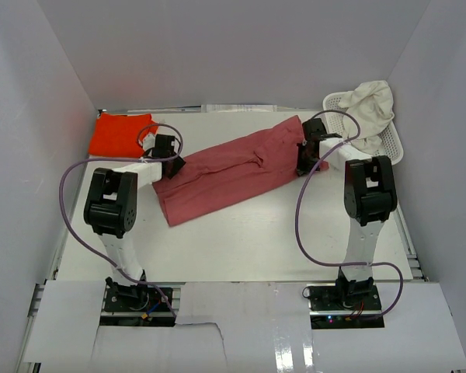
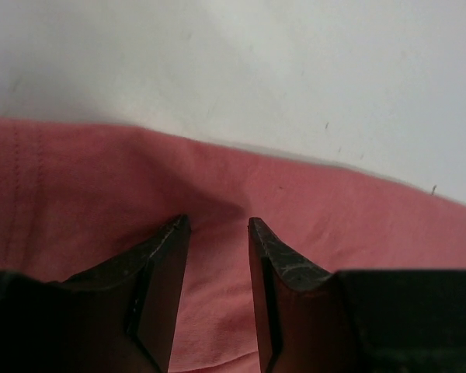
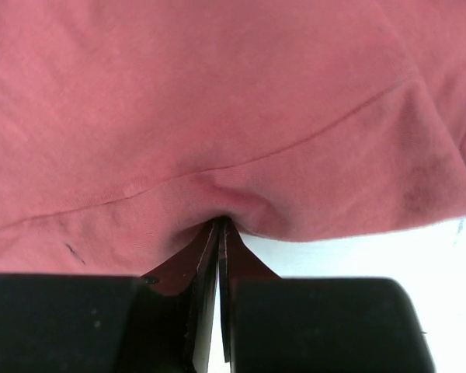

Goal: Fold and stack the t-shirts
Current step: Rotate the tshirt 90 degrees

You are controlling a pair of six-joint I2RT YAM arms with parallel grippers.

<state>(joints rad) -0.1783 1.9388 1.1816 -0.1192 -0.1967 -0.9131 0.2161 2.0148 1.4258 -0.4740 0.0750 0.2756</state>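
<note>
Three t-shirts are in view, all of soft cloth. The rose-red t-shirt (image 1: 233, 171) is the largest. It lies in the middle of the white surface (image 1: 241, 241) as a long, rumpled band running on a slant from near-left to far-right. Close up, its knit is fine and matte, with a curved seam across it and a double row of stitching near one edge. The orange-red t-shirt (image 1: 123, 134) lies flat in a rough rectangle at the far-left corner of the surface, apart from the rose-red one. The cream-white t-shirt (image 1: 373, 109) is a crumpled heap that spills over the rim of the single white plastic lattice basket (image 1: 392, 144) at the far right.

There are two arms. The left arm (image 1: 113, 202) reaches forward and bends inward to the rose-red shirt's near-left end. The left jaws point down at the cloth and stand apart, with a clear gap between them and pink fabric lying slack below; they pinch nothing. The right arm (image 1: 369, 190) rises from its base and turns in to the shirt's far-right end. The right jaws are clenched on the rose-red shirt's edge, where the cloth puckers into a small fold at their tips. A purple cable (image 1: 299, 210) loops along each arm.
</note>
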